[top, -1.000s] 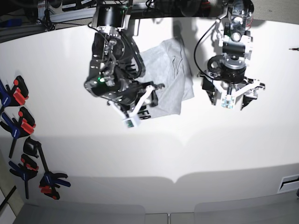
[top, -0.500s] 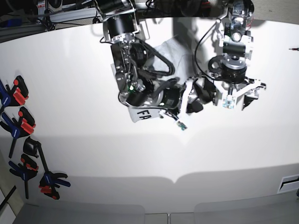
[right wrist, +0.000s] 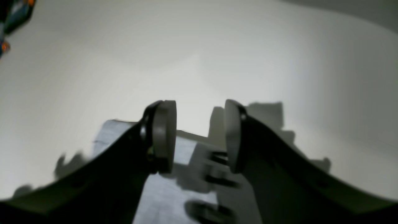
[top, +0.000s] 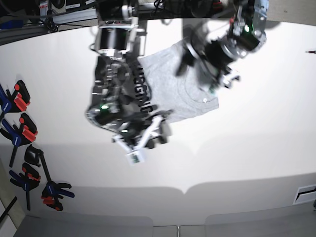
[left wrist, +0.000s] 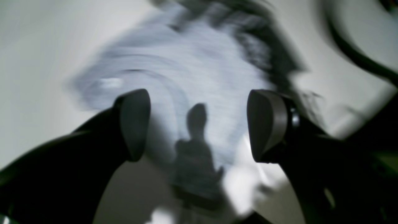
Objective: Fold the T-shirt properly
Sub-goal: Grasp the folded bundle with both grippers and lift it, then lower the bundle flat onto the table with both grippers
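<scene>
The grey T-shirt [top: 175,86] lies on the white table, partly spread, with black lettering [top: 141,94] along its left part. My left gripper [top: 200,69] is over the shirt's right side, blurred by motion. In the left wrist view the left gripper [left wrist: 199,124] is open and empty, with the blurred shirt [left wrist: 199,68] below it. My right gripper [top: 153,134] is at the shirt's near left edge. In the right wrist view the right gripper [right wrist: 199,137] has its jaws apart with nothing between them. The shirt's edge [right wrist: 174,186] shows under the right gripper's fingers.
Several blue, red and black clamps [top: 22,133] lie along the table's left edge. The white table [top: 237,148] reaches to a front edge with a notch. A small dark item [top: 310,51] lies at the far right.
The right arm has pulled back from across the shirt toward the near left. The left arm has swung left over the shirt. The shirt now lies more spread, with more lettering showing.
</scene>
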Robot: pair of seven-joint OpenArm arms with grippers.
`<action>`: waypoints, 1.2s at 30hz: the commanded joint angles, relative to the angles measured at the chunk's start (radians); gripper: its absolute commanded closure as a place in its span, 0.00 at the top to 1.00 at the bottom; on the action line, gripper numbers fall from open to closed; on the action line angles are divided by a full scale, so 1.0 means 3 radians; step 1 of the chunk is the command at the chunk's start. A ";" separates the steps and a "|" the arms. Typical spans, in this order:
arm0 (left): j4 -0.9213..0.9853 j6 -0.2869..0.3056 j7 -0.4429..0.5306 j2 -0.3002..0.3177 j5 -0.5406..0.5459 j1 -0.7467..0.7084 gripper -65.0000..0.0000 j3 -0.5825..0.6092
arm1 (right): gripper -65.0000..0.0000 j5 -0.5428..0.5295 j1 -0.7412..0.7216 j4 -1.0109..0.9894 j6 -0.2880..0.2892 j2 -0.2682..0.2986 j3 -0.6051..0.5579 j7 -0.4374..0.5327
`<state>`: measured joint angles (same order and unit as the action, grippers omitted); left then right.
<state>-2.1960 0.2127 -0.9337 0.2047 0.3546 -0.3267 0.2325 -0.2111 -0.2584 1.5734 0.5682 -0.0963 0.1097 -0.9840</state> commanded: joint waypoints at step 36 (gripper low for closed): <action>0.1665 -0.1447 0.0646 0.0704 -0.2375 0.0816 0.68 0.1340 | 0.00 -0.0055 0.0000 -0.0914 0.0065 0.0314 0.0042 -0.0184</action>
<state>-1.6852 -0.2092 -0.7387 0.4141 -0.3470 -0.0902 0.6357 -0.2169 -0.2390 1.2831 0.5766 -0.0025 0.1234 -1.0451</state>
